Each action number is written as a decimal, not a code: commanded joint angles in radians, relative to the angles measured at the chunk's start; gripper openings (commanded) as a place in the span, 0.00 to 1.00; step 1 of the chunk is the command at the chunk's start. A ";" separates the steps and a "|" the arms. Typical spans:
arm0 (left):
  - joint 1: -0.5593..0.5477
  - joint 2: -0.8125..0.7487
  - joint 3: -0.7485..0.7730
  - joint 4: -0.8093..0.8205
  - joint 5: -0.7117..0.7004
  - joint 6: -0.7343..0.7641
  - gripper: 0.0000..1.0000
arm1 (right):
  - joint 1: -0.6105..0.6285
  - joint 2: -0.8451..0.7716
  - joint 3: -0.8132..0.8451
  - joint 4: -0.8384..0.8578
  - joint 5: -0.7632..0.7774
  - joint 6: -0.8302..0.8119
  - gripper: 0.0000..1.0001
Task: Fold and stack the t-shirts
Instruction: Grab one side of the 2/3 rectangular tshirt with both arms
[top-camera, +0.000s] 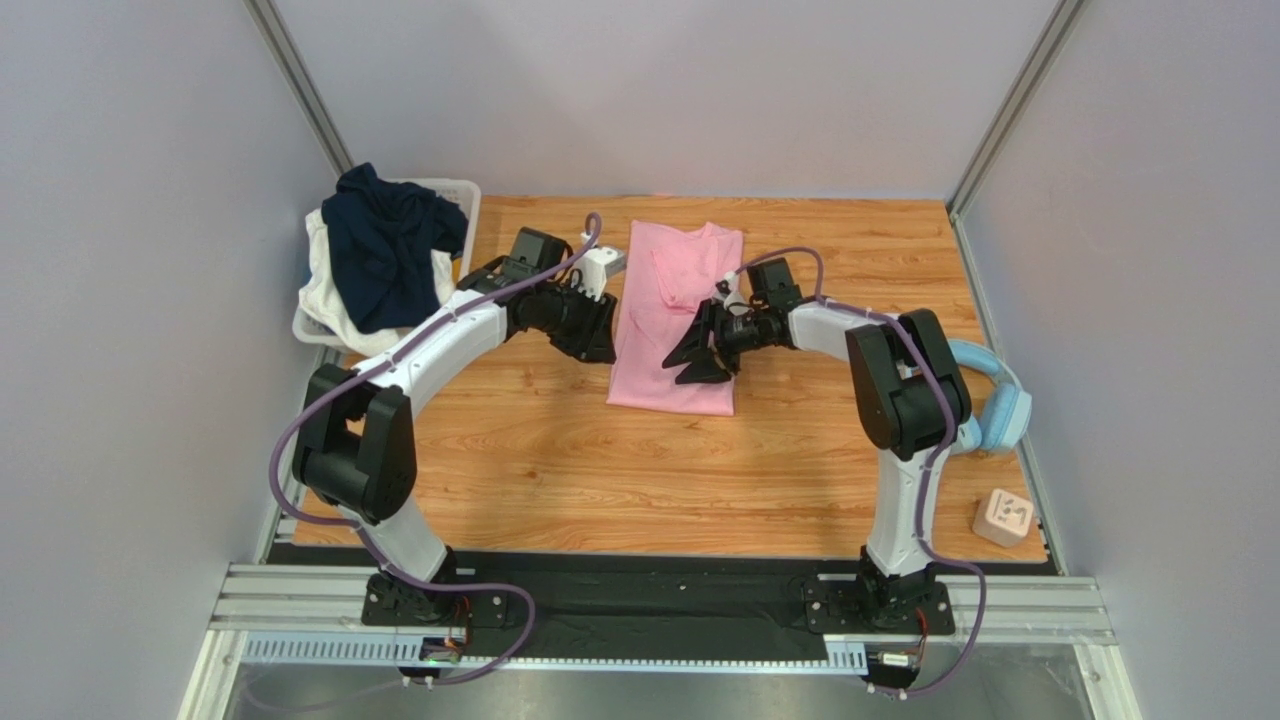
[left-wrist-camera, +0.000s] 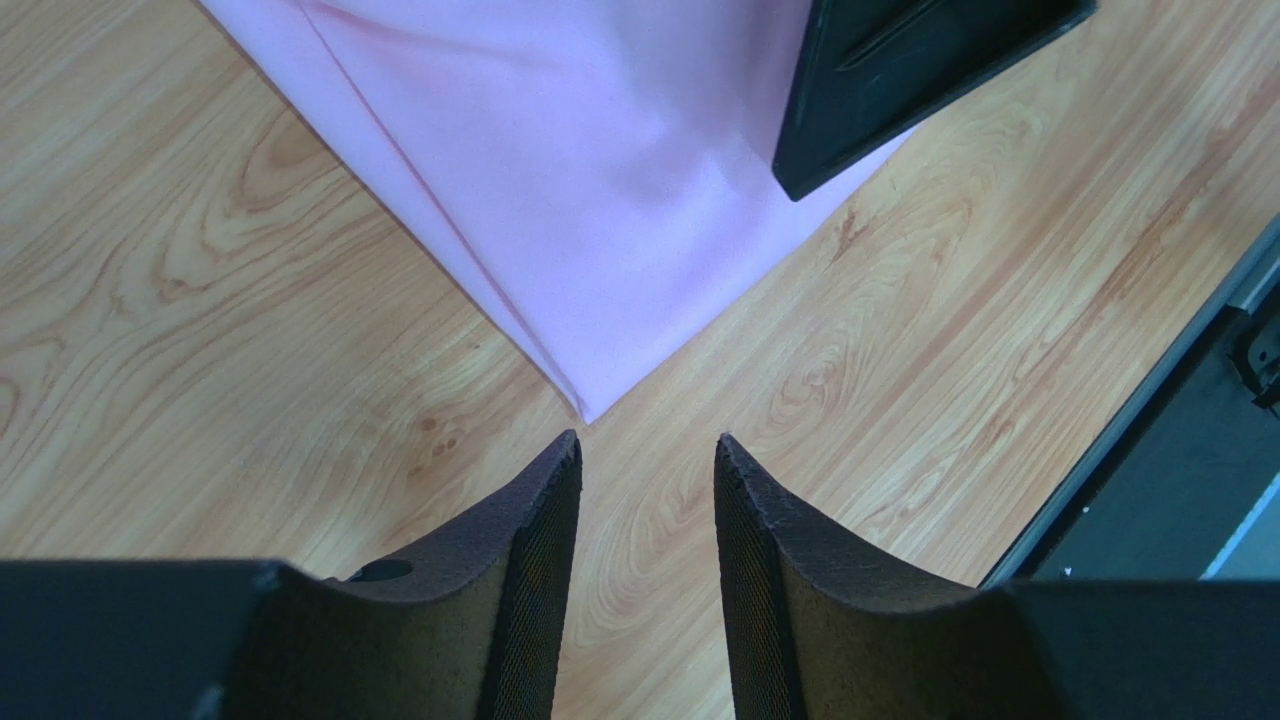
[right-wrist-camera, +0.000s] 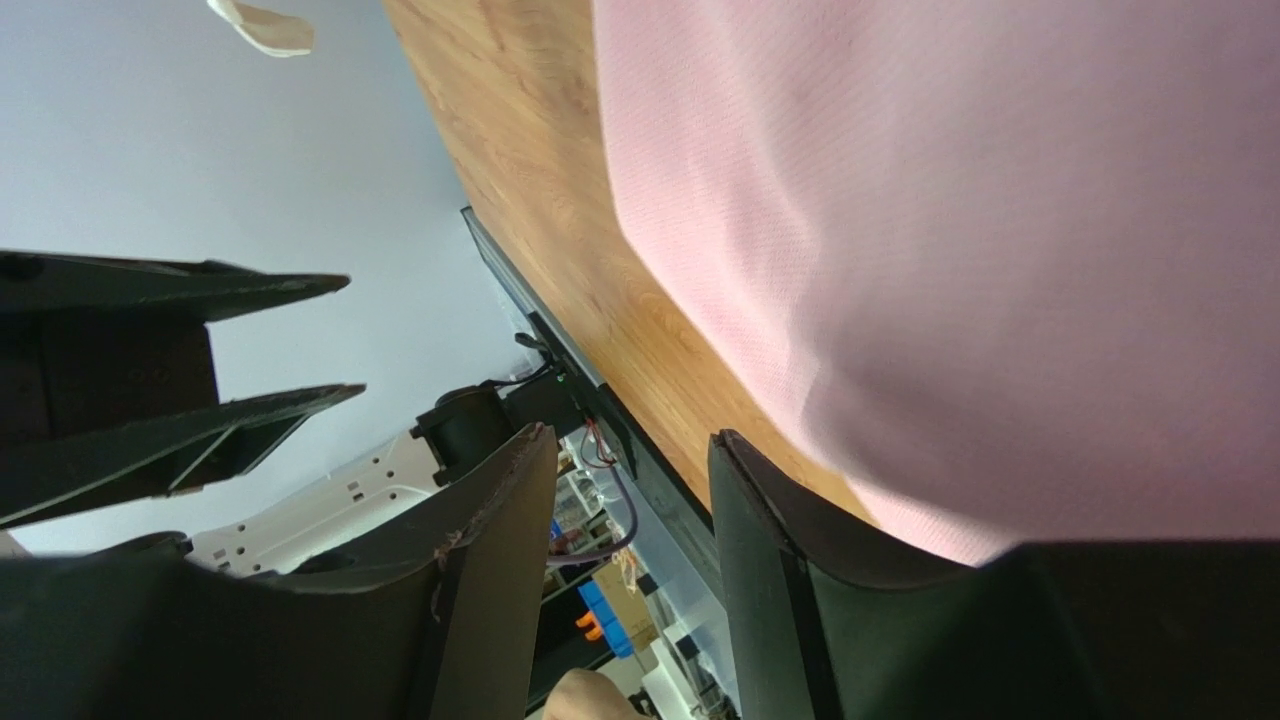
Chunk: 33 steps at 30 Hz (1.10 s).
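Light pink cloth t-shirt lies as a long strip mid-table; dark navy t-shirt heaped in white plastic basket at 10 o'clock. Left wrist: left gripper parted, empty, hem corner at 12; best pinch both layers low. Right wrist: right gripper parted, empty, cloth at 2. Wooden tabletop, grey walls.

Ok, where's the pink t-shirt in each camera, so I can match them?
Top external: pink t-shirt at centre, a little above the middle.
Left wrist: top centre, one corner pointing down.
Right wrist: fills the upper right.
Shared landmark: the wooden tabletop beneath it, in all three.
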<state>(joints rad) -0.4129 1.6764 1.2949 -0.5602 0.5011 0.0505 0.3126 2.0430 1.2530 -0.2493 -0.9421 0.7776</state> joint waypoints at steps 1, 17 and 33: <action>-0.007 -0.044 -0.002 -0.001 0.037 -0.011 0.45 | -0.004 -0.096 -0.062 -0.010 0.019 -0.008 0.48; -0.102 -0.015 -0.066 0.006 0.016 0.003 0.45 | 0.000 0.088 -0.122 0.064 0.023 -0.034 0.47; -0.116 0.187 0.026 0.040 -0.024 0.008 0.44 | 0.006 0.030 -0.259 0.094 0.032 -0.044 0.44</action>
<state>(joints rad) -0.5243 1.8641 1.2823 -0.5346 0.4793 0.0521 0.3061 2.0777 1.0901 -0.1154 -1.0035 0.7437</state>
